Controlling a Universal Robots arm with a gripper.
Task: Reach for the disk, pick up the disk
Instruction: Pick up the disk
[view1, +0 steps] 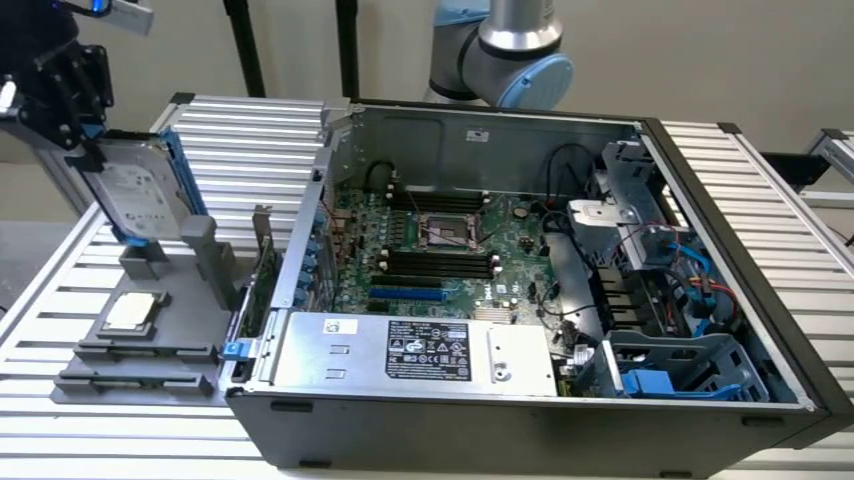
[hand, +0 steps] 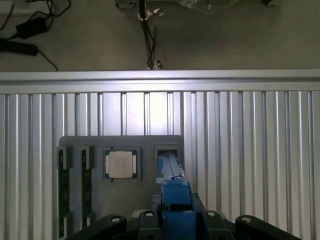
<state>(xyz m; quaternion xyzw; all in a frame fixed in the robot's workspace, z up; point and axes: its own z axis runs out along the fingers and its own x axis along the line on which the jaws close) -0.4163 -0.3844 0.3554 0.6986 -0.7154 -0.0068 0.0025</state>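
The disk (view1: 134, 195), a silver-grey drive with a white label and a blue frame, stands on edge, tilted, at the exterior view's left. My gripper (view1: 91, 150) is shut on its upper end. Its lower end is right at the upright slot of the grey tray (view1: 134, 385); I cannot tell whether it is clear of the slot. In the wrist view the disk's blue edge (hand: 174, 192) runs between my gripper's (hand: 175, 220) black fingers, down toward the tray's slot (hand: 167, 152).
A small square chip (view1: 131, 312) (hand: 120, 164) lies on the grey tray, with dark slotted holders (hand: 62, 190) beside it. The open computer case (view1: 694, 200) with its silver power supply (view1: 414, 350) stands to the exterior view's right. The slatted table's edge (hand: 160, 75) borders floor with cables.
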